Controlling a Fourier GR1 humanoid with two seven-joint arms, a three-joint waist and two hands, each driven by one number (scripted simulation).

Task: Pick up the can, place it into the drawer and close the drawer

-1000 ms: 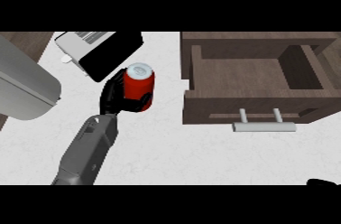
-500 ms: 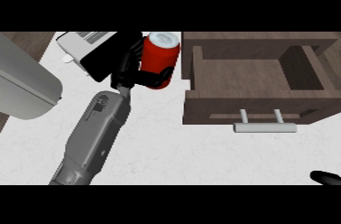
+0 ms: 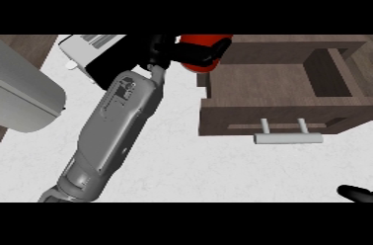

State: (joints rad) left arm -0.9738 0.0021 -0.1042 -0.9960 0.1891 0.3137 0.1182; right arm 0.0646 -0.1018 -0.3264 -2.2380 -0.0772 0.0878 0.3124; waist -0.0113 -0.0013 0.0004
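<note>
The left hand (image 3: pixel 182 51), fingers curled round the red can (image 3: pixel 204 54), has carried it up off the worktop (image 3: pixel 189 175) and rightward since a second ago — it now hangs at the open drawer's (image 3: pixel 255 86) left wall, so release is near. The drawer holds nothing visible. The right hand (image 3: pixel 357 193) barely shows — fingers untellable.

Red cylindrical can (image 3: pixel 204 51): gripped, raised at the view's top edge, over the drawer's left wall. Brown wooden drawer (image 3: pixel 255 88): pulled open, interior bare, pale grey bar handle (image 3: pixel 288 138) on its front.
</note>
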